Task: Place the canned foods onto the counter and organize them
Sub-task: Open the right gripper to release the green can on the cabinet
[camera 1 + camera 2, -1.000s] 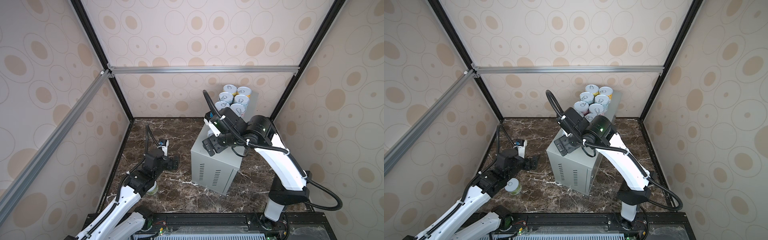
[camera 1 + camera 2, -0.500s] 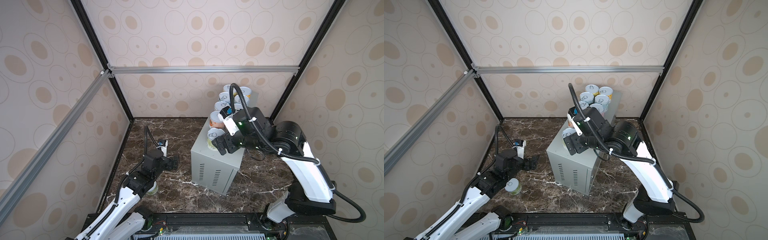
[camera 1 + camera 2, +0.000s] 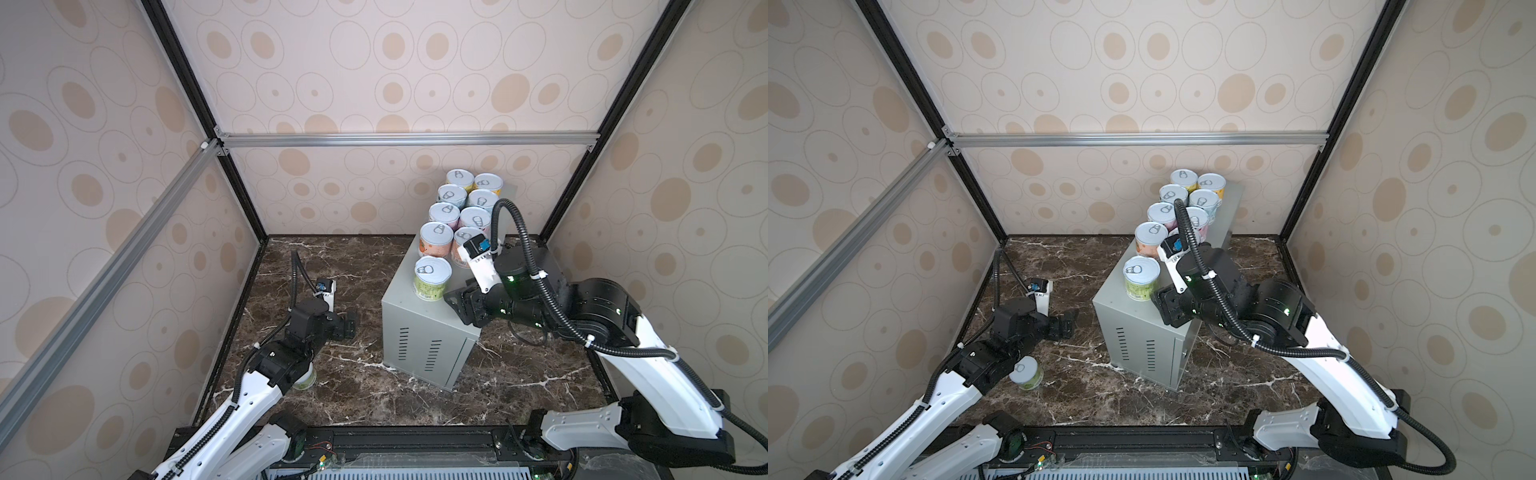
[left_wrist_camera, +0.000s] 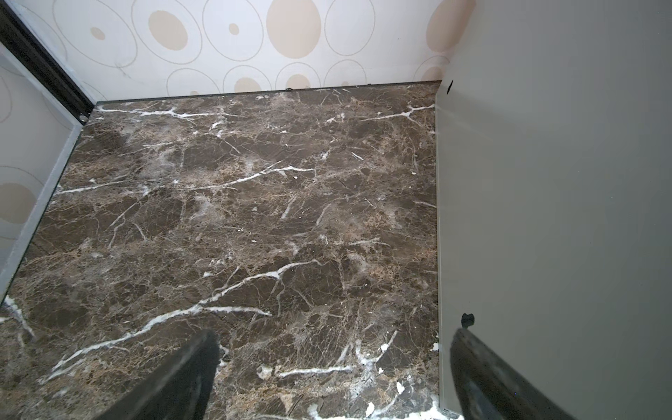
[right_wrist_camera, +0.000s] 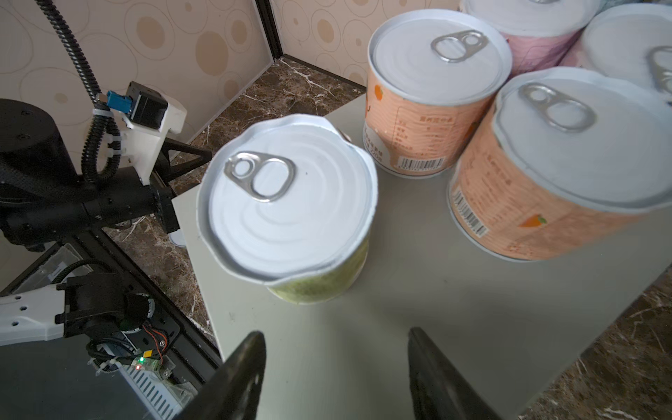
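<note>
Several canned foods stand in two rows on the pale-grey counter (image 3: 428, 332) (image 3: 1142, 332) (image 5: 400, 316). The nearest is a green-labelled can (image 3: 432, 277) (image 3: 1141, 277) (image 5: 291, 211) with a dented rim; behind it are two salmon cans (image 5: 432, 94) (image 5: 567, 163). My right gripper (image 3: 454, 301) (image 3: 1161, 302) (image 5: 334, 332) hovers over the counter's near end, just short of the green can, jaws apart and empty. Another green can (image 3: 305, 380) (image 3: 1026, 372) stands on the marble floor, partly under my left arm. My left gripper (image 3: 349, 326) (image 3: 1069, 322) (image 4: 334, 332) is open and empty, well above the floor.
The counter's side wall (image 4: 545, 182) stands close beside one left finger (image 4: 472, 363). Dark marble floor (image 3: 374, 390) lies round the counter. Patterned walls and black frame posts (image 3: 232, 183) enclose the space. A metal rail (image 3: 399, 139) crosses the back.
My right arm has drawn back to the right, off the green can that now stands free on the counter, and its jaws have narrowed. The left arm has stayed still.
</note>
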Controlling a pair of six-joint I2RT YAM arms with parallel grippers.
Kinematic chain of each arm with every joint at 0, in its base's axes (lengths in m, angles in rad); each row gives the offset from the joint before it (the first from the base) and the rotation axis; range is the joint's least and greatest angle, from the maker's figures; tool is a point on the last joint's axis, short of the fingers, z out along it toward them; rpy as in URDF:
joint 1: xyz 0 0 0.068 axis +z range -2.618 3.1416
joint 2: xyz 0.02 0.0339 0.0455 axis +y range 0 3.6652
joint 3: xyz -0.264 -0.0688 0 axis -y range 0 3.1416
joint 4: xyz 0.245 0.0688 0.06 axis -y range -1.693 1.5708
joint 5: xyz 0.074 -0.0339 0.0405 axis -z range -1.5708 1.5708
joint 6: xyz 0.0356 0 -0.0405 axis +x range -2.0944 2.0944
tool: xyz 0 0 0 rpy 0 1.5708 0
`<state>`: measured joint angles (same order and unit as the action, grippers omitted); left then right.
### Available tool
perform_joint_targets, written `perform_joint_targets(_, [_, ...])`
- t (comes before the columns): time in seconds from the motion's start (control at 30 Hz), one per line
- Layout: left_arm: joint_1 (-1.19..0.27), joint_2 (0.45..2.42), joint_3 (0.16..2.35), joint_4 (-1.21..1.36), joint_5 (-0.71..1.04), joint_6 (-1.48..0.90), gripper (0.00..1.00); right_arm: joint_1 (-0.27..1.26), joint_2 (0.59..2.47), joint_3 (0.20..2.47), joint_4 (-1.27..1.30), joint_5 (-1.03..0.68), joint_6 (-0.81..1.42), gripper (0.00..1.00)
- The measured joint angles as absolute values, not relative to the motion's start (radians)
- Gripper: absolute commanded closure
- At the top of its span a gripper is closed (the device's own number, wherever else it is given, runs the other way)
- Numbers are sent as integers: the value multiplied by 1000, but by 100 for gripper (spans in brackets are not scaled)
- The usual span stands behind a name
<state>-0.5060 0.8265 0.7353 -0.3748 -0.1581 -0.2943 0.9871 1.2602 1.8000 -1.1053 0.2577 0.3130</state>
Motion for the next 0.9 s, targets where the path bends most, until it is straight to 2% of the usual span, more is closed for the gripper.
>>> perform_joint_targets(0.4, [-506, 826, 735, -375, -163, -294, 1, 987, 1258, 1665, -900, 256, 374, 46])
perform_joint_targets(0.7, [-506, 822, 735, -375, -163, -294, 1, 987, 1258, 1654, -839, 316, 405, 52])
perform_joint_targets(0.9, [-506, 815, 735, -375, -163, -293, 1, 987, 1259, 1647, -821, 341, 408, 53])
